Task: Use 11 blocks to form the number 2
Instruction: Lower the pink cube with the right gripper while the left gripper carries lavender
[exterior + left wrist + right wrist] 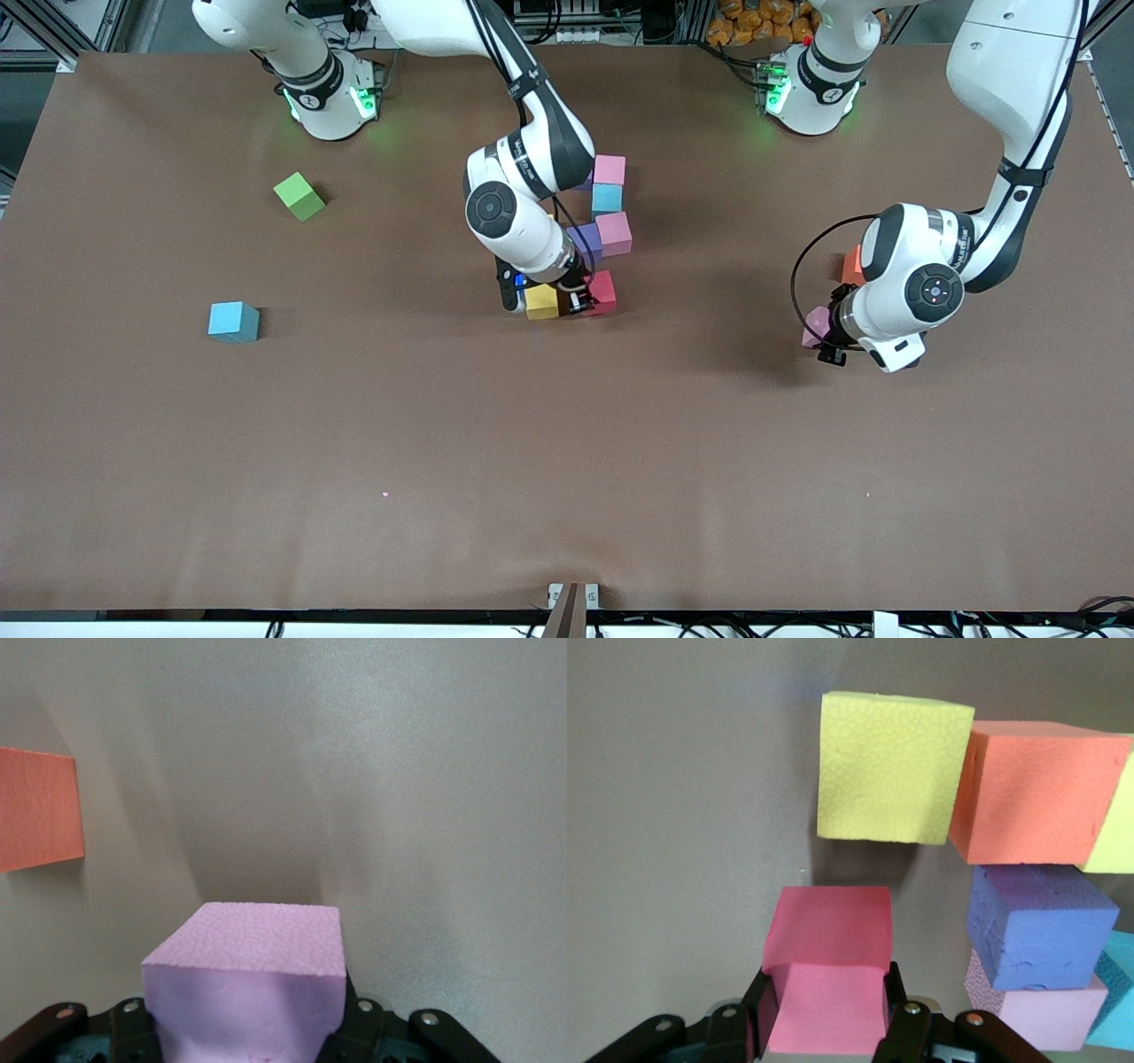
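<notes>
My right gripper (580, 299) (827, 1010) is shut on a red block (603, 292) (827, 939), held above the table beside a yellow block (541, 301) (890, 766). Close by sit a purple block (585, 241) (1036, 921), two pink blocks (614, 232) (609, 168) and a light blue block (607, 197). The right wrist view also shows an orange block (1036, 793) touching the yellow one. Toward the left arm's end, my left gripper (828, 344) (246, 1032) is shut on a pink block (815, 326) (248, 983), with an orange block (852, 264) (35, 811) next to it.
A second light blue block (234, 321) and a lime-green cube (299, 196) lie apart toward the right arm's end of the brown table (567, 461). The right arm's wrist hangs over part of the block cluster and hides some of it.
</notes>
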You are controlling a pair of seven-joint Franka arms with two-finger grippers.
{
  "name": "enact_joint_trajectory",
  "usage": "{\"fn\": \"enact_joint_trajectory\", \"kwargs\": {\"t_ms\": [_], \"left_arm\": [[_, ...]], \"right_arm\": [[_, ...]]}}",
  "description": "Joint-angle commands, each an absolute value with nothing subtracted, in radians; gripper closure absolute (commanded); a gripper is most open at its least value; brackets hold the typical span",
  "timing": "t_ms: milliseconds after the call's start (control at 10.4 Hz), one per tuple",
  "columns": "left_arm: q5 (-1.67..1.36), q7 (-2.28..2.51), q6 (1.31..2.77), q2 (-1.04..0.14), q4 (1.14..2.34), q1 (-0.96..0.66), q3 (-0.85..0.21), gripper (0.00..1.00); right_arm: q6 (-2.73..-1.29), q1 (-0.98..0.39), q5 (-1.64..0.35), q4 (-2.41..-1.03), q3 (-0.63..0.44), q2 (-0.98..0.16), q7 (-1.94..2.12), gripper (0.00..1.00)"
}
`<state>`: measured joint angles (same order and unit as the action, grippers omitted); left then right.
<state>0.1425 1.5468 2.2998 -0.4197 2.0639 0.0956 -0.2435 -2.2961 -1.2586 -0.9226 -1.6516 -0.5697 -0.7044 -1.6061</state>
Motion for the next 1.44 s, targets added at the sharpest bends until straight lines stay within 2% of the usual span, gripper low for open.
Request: {"fn": "enact_joint_trajectory", "kwargs": {"t_ms": [0, 1155, 1347], "left_arm": [[0.158, 1.58, 2.279, -0.413, 2.059, 0.087, -0.245, 0.99], [0.063, 1.821, 2.279, -0.454, 1.977, -0.15, -0.252, 0.98], [0.049, 1.876, 2.279, -0.506, 1.922, -0.211, -0.252, 0.97]], "right_arm": [[-2.364, -1.278, -0.927, -1.706, -0.571, -0.689, -1.621, 0.84], [-2.385, -1.281, -0.93, -1.767, -0.569, -0.692, -1.566, 0.84], [-2.385, -1.281, -0.93, -1.767, -0.569, -0.692, -1.565, 0.84]]}}
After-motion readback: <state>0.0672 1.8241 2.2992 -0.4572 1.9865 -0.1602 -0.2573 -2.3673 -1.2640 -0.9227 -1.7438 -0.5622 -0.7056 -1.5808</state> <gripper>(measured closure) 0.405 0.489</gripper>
